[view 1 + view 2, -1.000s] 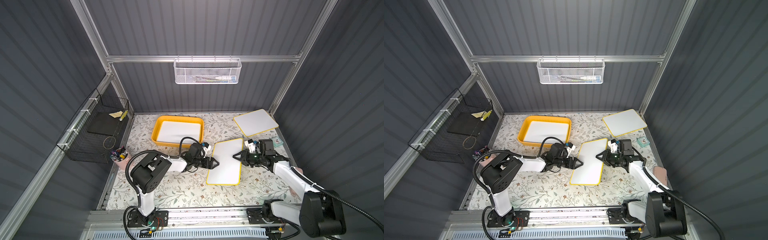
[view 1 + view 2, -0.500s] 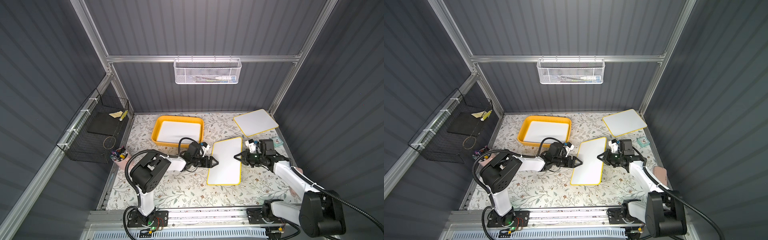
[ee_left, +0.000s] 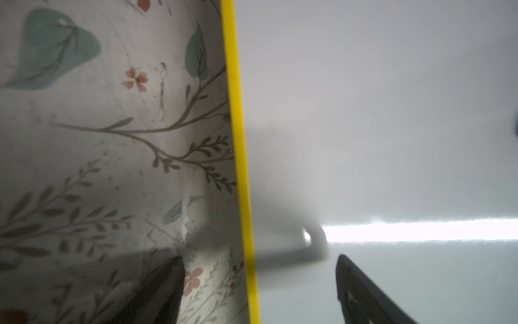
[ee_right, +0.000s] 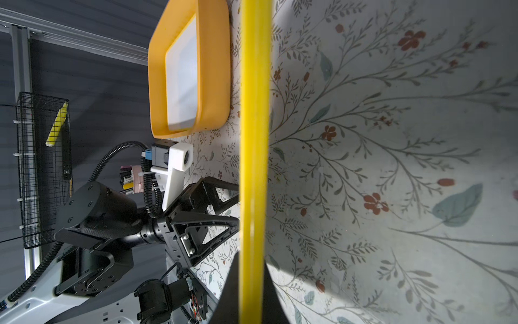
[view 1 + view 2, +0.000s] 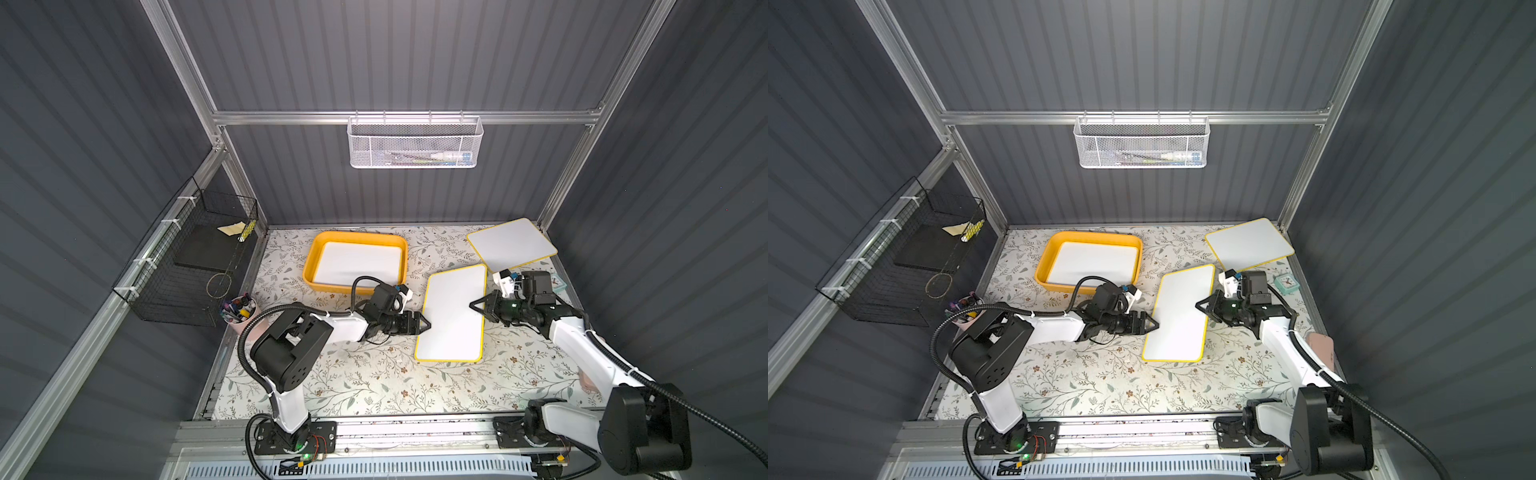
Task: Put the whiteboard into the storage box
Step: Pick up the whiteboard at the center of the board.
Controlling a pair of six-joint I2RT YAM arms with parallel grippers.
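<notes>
A yellow-rimmed whiteboard (image 5: 453,316) (image 5: 1181,313) lies mid-table in both top views. My right gripper (image 5: 476,306) is shut on its right long edge; in the right wrist view both jaws pinch the yellow rim (image 4: 253,140) at the gripper (image 4: 250,283). My left gripper (image 5: 426,323) stands open at the board's left edge. In the left wrist view the yellow rim (image 3: 241,168) runs between the spread fingertips (image 3: 168,283) of that gripper (image 3: 258,280), untouched. The yellow-orange storage box (image 5: 357,236) (image 4: 213,84) sits at the back left with a white board inside it.
Another whiteboard (image 5: 511,245) lies at the back right corner. A white mesh basket (image 5: 413,143) hangs on the back wall and a black wire basket (image 5: 195,257) on the left wall. A pink pen cup (image 5: 241,311) stands at the left edge, a small teal clock (image 5: 1287,282) at the right.
My right gripper's jaws have closed onto the whiteboard's right edge. The left gripper stays open at the left edge; the board has shifted a little toward the back.
</notes>
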